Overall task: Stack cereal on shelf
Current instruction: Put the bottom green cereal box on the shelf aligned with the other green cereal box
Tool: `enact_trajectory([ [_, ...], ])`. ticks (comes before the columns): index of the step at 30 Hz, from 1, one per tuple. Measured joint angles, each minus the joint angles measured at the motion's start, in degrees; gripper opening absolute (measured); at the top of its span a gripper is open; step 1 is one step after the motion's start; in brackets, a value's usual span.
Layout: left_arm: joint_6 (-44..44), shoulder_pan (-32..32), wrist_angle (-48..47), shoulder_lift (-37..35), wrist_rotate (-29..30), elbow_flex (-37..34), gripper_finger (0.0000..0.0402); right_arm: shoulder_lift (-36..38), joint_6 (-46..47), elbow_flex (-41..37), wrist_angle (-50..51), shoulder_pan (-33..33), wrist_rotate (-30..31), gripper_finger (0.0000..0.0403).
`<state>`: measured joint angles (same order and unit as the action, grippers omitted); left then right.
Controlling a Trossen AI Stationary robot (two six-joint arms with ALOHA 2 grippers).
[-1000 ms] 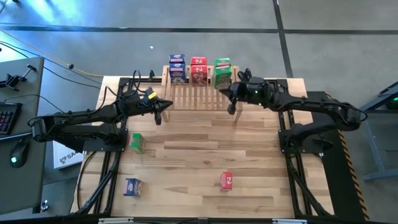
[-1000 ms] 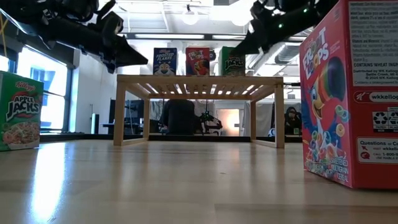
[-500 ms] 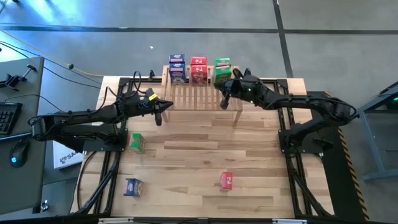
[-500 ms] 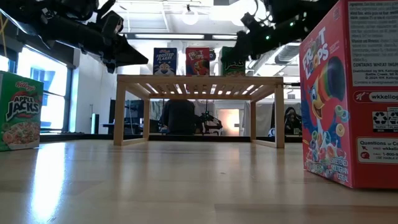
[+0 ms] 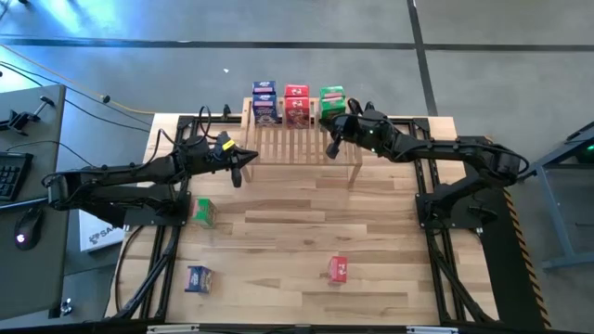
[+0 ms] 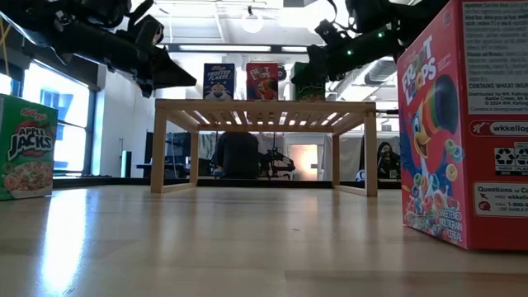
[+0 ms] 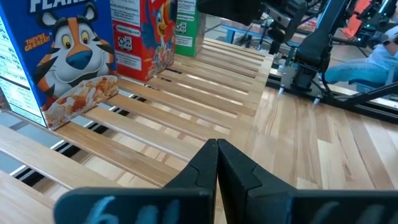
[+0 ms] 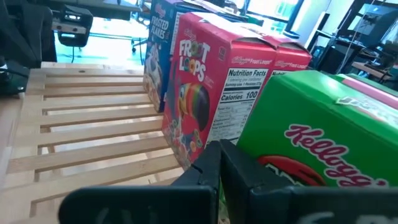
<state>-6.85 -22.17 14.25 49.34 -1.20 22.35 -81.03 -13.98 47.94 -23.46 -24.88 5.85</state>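
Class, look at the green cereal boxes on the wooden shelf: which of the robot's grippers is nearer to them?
Right. The right gripper is beside the green boxes; the left gripper waits off the shelf's other end.

Slatted shelf (image 5: 297, 144) of pale matt wood; cereal boxes (image 5: 296, 105) glossy printed cardboard (tabletop (image 5: 297, 232) shiny).

A light wood-plank table (image 5: 297, 218) carries a pale slatted wooden shelf rack (image 5: 299, 145) at its far edge, with blue (image 5: 264, 102), red (image 5: 297, 105) and green (image 5: 331, 104) cereal boxes standing along the rack's back. Directly on the table lie a small green box (image 5: 204, 212), a small blue box (image 5: 198, 278) and a small red box (image 5: 338, 269), well apart.
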Motion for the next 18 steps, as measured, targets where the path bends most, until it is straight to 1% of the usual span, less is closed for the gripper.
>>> enact_trajectory([
  [18, 0.50, 0.00, -1.41, 0.02, 0.66, 0.00, 0.0000, 0.00, 0.46, 0.00, -1.09, 0.00, -0.09, 0.0000],
])
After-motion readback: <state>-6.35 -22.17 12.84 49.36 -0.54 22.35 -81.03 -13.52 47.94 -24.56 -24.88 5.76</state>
